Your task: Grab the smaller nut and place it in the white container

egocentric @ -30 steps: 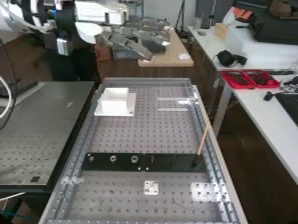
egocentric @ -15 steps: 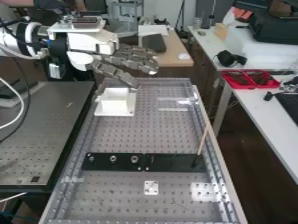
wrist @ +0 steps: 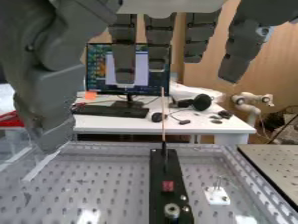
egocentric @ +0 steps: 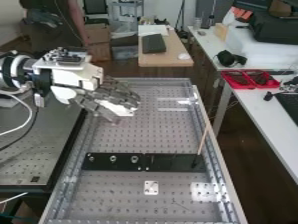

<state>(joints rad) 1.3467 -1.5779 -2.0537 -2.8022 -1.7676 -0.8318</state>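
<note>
While smaller nut (egocentric: 91,158) stands on flat black bar (egocentric: 102,165), larger nut (egocentric: 113,159) just beside, bearing (egocentric: 134,159) next in row, hand (egocentric: 110,95) hangs open, fingers loosely straight, nothing held, partly hiding white container (egocentric: 121,110). Thin stick (egocentric: 203,139) tilted at bar's other end.

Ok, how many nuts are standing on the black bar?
2. In the high view, the smaller nut is near the left end of the bar; the larger nut stands between it and the bearing.
</note>
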